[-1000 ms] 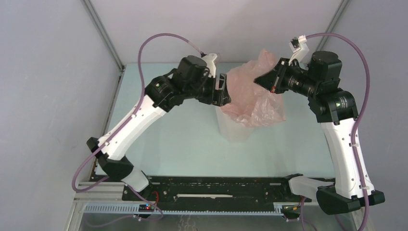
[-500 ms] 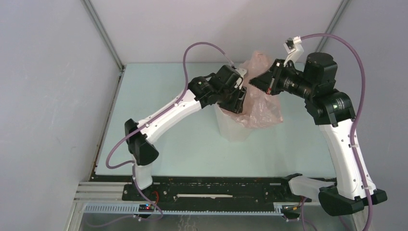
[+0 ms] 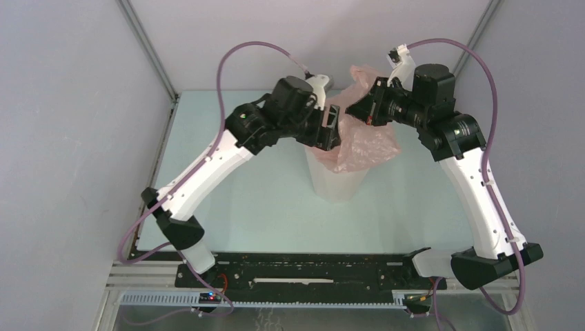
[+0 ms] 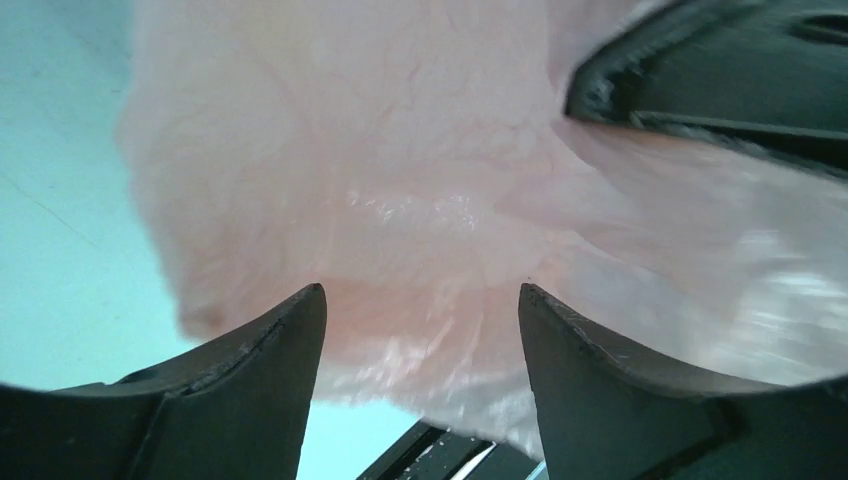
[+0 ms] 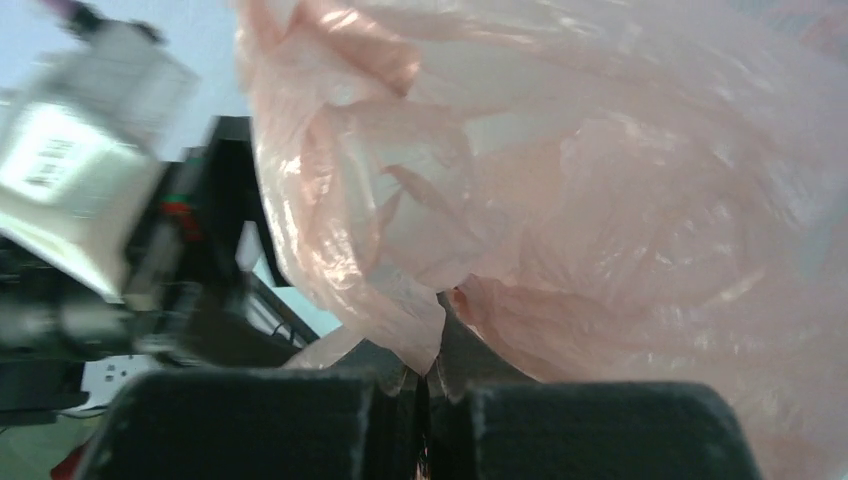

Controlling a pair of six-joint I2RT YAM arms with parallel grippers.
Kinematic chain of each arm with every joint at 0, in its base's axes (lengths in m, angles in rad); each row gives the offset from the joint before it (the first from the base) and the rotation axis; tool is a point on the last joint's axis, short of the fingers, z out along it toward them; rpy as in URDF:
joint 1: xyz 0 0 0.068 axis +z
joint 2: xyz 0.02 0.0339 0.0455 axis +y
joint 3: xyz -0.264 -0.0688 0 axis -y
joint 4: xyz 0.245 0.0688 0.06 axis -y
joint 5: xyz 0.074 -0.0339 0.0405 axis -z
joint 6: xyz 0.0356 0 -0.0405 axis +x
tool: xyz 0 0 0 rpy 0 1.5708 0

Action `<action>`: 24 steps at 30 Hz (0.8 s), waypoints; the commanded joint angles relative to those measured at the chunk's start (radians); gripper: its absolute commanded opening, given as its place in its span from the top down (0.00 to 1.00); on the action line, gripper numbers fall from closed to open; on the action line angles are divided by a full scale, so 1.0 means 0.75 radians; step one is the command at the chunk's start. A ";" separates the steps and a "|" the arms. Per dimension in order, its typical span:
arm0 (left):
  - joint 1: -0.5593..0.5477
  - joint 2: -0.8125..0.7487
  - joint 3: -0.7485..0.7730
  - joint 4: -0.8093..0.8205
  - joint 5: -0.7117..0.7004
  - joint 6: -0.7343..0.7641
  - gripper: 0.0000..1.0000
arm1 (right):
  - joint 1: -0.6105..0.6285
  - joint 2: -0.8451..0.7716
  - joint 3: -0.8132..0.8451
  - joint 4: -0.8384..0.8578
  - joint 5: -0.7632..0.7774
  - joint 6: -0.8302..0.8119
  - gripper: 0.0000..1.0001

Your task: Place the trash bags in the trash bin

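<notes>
The left gripper (image 3: pixel 332 127) has come back up from the mouth of the small translucent white plastic bin (image 3: pixel 338 185), where it was pressing down half a second ago. It now hangs just above the rim. Its jaws stand wide apart with nothing between them.

Meanwhile the right gripper (image 3: pixel 363 109) has swung inward over the bin. It is clenched on a fold of the thin, wrinkly pale-pink plastic bag (image 3: pixel 365 141), and its wrist view shows film pinched in the closed jaws. The bag is more gathered than before and hangs below and ahead of the right gripper. Its lower part appears to sit in the bin's mouth, with some film spilling over the side nearer that arm. It billows just off the left fingertips (image 4: pixel 300 310).

I'd judge the stuffing partway done; another push down looks needed.
</notes>
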 commanded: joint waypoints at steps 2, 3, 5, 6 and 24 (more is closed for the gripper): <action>0.065 -0.184 -0.004 0.053 -0.004 -0.054 0.23 | 0.026 0.090 0.191 -0.035 0.106 -0.118 1.00; 0.077 -0.214 -0.040 0.076 0.009 -0.070 0.22 | 0.027 0.116 0.248 -0.057 0.133 -0.143 1.00; 0.102 -0.266 -0.111 0.124 0.036 -0.097 0.19 | 0.025 0.173 0.359 -0.100 0.191 -0.206 1.00; 0.112 -0.289 -0.138 0.138 0.036 -0.108 0.18 | 0.025 0.195 0.413 -0.123 0.228 -0.233 1.00; -0.010 -0.522 -0.611 0.582 0.395 0.098 0.12 | 0.264 0.223 0.064 0.076 0.696 -0.195 1.00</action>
